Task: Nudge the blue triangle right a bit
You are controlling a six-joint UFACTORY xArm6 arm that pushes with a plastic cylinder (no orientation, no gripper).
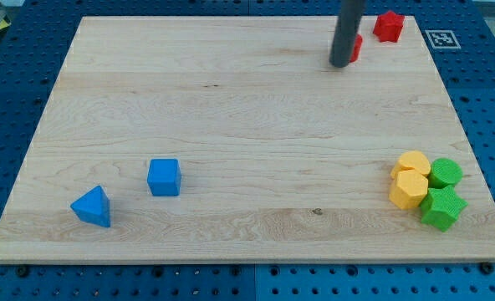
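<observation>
**Entry: approach not begun, tip far from target**

End effector: a plain dark rod with no jaws to open or close; it holds nothing. My tip (342,63) rests near the view's top, right of centre, touching or just beside a small red block (355,48) that the rod partly hides, so its shape cannot be made out.

Near it: a red star-like block (389,26), toward the top right corner.

Counter (247,109): a pale wooden board.

Right edge, lower: two yellow blocks (411,178) stacked close, touching a green round block (446,173) and a green star-like block (442,207).

Lower left: a blue cube (164,177), and left of and below it the blue triangle (93,206), well apart from my tip.

Step in hand, by judgement: the reach to the target. The next move calls for a long diagonal crossing to the triangle's left side, passing clear of the cube, then a short push toward the view's right.
</observation>
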